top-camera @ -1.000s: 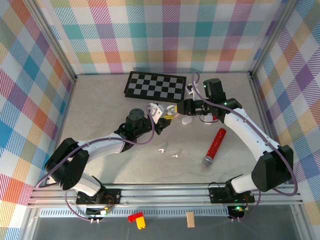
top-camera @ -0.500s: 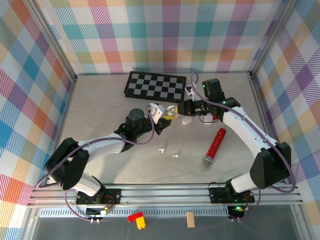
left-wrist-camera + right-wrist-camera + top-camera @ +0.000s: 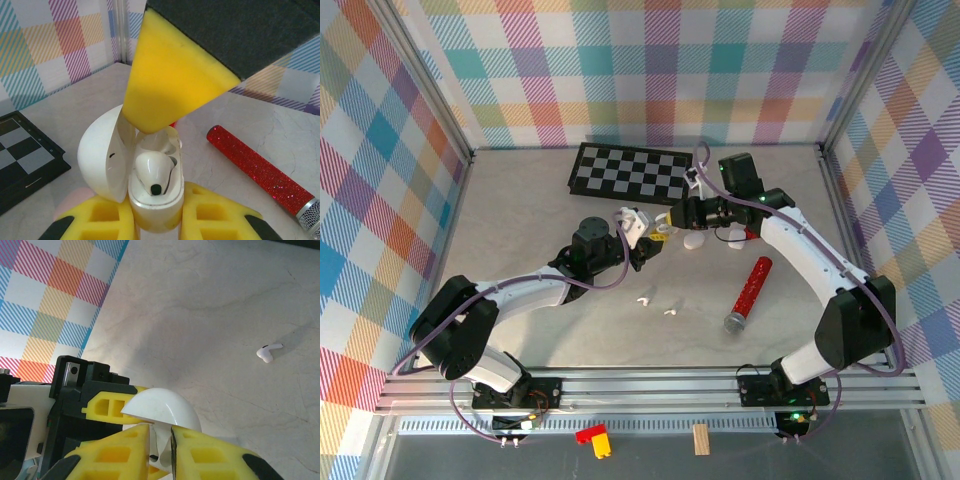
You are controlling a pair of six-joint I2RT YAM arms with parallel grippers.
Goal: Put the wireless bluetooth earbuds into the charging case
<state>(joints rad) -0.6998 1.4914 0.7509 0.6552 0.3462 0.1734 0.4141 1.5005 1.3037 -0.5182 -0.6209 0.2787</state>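
left tool [image 3: 155, 222]: clenched on the open charging case [image 3: 150, 202], lid swung to one side
right tool [image 3: 161, 439]: is still over the case and pinched nearly shut; white sliver between its tips, can't tell if it's gripped
seated earbud [image 3: 152, 172]: in a case socket, right tool's tip touching just behind it
loose earbud [image 3: 644, 299]: on the desk [image 3: 520, 230], second loose earbud [image 3: 669, 312] just beside
meaning: first bud looks placed, probably wants a press; two still to load
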